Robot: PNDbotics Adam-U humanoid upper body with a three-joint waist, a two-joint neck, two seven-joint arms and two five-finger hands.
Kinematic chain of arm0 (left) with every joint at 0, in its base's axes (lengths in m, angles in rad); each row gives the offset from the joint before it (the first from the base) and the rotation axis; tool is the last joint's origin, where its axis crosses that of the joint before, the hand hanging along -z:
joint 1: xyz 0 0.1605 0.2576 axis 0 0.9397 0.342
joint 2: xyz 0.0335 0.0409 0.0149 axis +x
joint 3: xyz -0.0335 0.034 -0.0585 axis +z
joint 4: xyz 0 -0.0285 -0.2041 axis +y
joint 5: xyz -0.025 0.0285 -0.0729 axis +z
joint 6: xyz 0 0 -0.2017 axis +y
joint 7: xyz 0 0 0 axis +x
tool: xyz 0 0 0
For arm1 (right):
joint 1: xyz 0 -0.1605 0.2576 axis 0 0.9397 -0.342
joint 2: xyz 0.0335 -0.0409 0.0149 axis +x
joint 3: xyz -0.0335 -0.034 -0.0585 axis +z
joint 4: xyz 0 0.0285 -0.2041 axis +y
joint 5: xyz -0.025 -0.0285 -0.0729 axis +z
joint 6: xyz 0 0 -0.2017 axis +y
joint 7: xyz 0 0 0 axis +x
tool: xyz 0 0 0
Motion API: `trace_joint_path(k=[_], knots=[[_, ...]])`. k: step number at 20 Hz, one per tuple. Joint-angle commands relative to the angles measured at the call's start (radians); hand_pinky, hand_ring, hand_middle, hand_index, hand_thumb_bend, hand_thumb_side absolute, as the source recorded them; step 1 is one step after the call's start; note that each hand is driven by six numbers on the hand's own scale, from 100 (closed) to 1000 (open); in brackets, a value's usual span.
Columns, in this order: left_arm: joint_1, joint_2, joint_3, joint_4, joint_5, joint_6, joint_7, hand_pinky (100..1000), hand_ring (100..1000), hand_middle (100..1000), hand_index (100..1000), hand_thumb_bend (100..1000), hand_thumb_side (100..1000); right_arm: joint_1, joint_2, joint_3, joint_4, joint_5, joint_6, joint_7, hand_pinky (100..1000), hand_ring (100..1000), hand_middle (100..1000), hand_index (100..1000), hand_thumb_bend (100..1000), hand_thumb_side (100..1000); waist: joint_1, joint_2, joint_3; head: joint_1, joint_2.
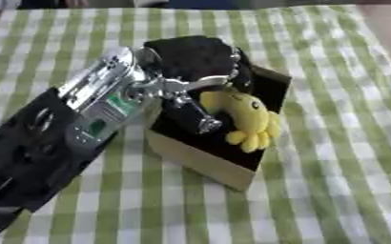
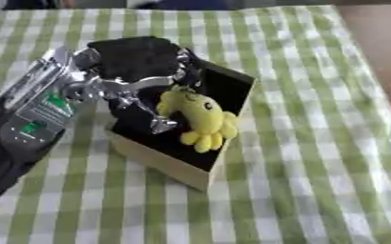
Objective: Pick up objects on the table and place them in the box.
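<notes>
The placing step looks to be in hand: the left hand (image 1: 178, 88) reaches over the box (image 1: 200, 162), fingers (image 1: 195, 114) curled round the yellow toy (image 1: 247, 119) — which hangs almost wholly over the box's opening, by its right rim. Next: release it fully inside. The box's floor is dark, contents unclear; the right hand is unseen on the checked worktop (image 1: 341, 157).

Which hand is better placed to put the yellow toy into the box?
The left hand: it is over the box, fingers beside the yellow toy. The right hand is not in view.
</notes>
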Motion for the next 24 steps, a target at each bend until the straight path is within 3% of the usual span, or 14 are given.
trace_joint_path(k=[1, 3, 4, 5, 6, 10, 15, 17, 19, 21, 24], knots=[[-0.008, -0.011, 0.003, 0.034, -0.037, -0.02, 0.009, 452, 597, 578, 639, 100, 126, -0.004, -0.01, -0.01, -0.02, -0.006, 0.0, 0.003, 779, 786, 707, 862, 100, 1000, -0.003, -0.017, -0.002, 0.003, -0.001], [-0.004, -0.017, -0.002, 0.058, -0.051, -0.034, -0.002, 487, 620, 598, 662, 103, 154, -0.003, -0.009, -0.01, -0.02, -0.006, 0.0, 0.003, 779, 786, 707, 862, 100, 1000, -0.003, -0.016, -0.003, 0.002, 0.0], [-0.003, -0.019, -0.004, 0.069, -0.057, -0.042, -0.013, 524, 647, 621, 689, 197, 198, -0.003, -0.01, -0.011, -0.02, -0.007, 0.0, 0.003, 779, 785, 707, 862, 100, 1000, -0.003, -0.016, -0.004, 0.002, 0.0], [-0.002, -0.02, -0.005, 0.079, -0.064, -0.051, -0.026, 529, 653, 627, 696, 210, 205, -0.002, -0.01, -0.011, -0.02, -0.007, 0.0, 0.003, 779, 785, 707, 862, 100, 1000, -0.003, -0.016, -0.004, 0.002, -0.001], [-0.002, -0.021, -0.008, 0.088, -0.076, -0.062, -0.048, 594, 727, 708, 789, 344, 290, -0.001, -0.009, -0.012, -0.02, -0.007, 0.0, 0.002, 779, 785, 706, 862, 100, 1000, -0.003, -0.017, -0.005, 0.002, -0.002], [-0.002, -0.024, 0.0, 0.094, -0.134, -0.098, -0.113, 721, 833, 810, 899, 538, 350, 0.002, -0.007, -0.014, -0.02, -0.007, 0.0, 0.0, 778, 785, 706, 862, 100, 1000, -0.003, -0.018, -0.005, 0.001, -0.003], [-0.006, -0.018, 0.018, 0.066, -0.184, -0.102, -0.117, 760, 873, 844, 932, 785, 428, 0.005, -0.005, -0.014, -0.02, -0.007, 0.001, 0.0, 778, 786, 706, 861, 100, 1000, -0.003, -0.021, -0.005, 0.0, -0.006], [-0.006, -0.016, 0.03, 0.052, -0.203, -0.094, -0.102, 759, 876, 846, 933, 794, 441, 0.005, -0.005, -0.015, -0.02, -0.008, 0.001, 0.0, 778, 786, 706, 861, 100, 1000, -0.004, -0.022, -0.005, 0.0, -0.006], [-0.004, -0.013, 0.051, 0.025, -0.209, -0.079, -0.067, 752, 871, 842, 930, 740, 452, 0.005, -0.006, -0.015, -0.02, -0.007, 0.001, 0.0, 778, 786, 706, 861, 100, 1000, -0.004, -0.023, -0.004, -0.001, -0.006], [-0.005, -0.011, 0.078, -0.013, -0.196, -0.061, -0.025, 735, 861, 835, 922, 669, 459, 0.004, -0.006, -0.015, -0.02, -0.007, 0.001, 0.001, 778, 786, 706, 860, 100, 1000, -0.004, -0.025, -0.003, -0.002, -0.006], [-0.009, -0.002, 0.133, -0.076, -0.123, -0.017, 0.04, 685, 824, 808, 890, 486, 468, 0.003, -0.004, -0.015, -0.02, -0.006, 0.0, 0.001, 779, 786, 706, 860, 100, 1000, -0.005, -0.029, -0.002, -0.004, -0.006]])
